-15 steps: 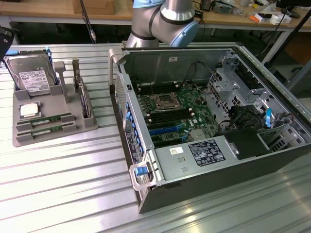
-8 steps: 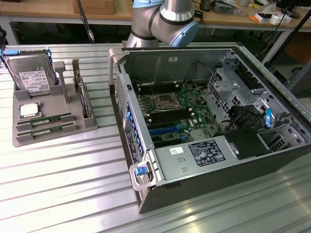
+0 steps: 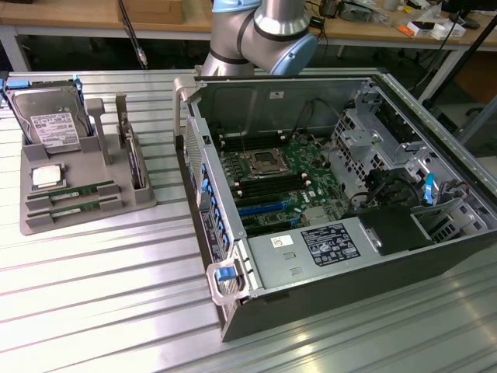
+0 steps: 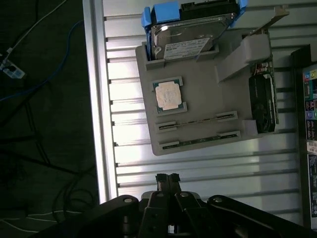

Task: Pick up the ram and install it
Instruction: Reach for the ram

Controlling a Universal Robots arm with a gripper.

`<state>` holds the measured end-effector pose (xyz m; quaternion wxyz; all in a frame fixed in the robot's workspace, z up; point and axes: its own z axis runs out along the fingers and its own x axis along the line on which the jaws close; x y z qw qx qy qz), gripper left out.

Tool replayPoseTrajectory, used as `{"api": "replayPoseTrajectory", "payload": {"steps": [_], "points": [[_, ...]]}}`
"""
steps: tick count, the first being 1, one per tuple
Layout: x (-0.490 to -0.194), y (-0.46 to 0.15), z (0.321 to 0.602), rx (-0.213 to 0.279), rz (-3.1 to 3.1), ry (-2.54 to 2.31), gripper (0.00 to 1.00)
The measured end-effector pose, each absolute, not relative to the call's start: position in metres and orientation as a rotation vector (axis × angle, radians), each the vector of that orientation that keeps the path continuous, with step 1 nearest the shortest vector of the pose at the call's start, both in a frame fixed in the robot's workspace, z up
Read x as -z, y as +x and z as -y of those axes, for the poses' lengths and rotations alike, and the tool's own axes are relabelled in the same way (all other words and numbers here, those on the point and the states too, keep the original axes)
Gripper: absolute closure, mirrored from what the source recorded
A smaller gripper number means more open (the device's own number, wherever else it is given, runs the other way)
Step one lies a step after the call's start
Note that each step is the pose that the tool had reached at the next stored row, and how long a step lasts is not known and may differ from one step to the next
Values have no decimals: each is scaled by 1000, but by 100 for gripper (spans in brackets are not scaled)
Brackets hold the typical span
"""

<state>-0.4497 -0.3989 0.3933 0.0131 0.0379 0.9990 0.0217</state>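
The ribbed desk [image 3: 93, 295] is glossy metal, the tray [image 3: 85, 221] matt grey plastic, the hard drive [image 3: 48, 116] shiny metal with a paper label, and the ram [image 3: 75, 193] green circuit board.

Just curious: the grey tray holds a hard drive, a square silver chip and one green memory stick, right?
Two, not one: the wrist view shows a ram stick and a second ram stick in the grey tray, with the hard drive and square silver chip.
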Motion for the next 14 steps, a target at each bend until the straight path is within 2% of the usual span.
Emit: {"api": "replayPoseTrajectory", "payload": {"steps": [14], "points": [[-393, -479, 399, -68, -3112, 118, 90]]}}
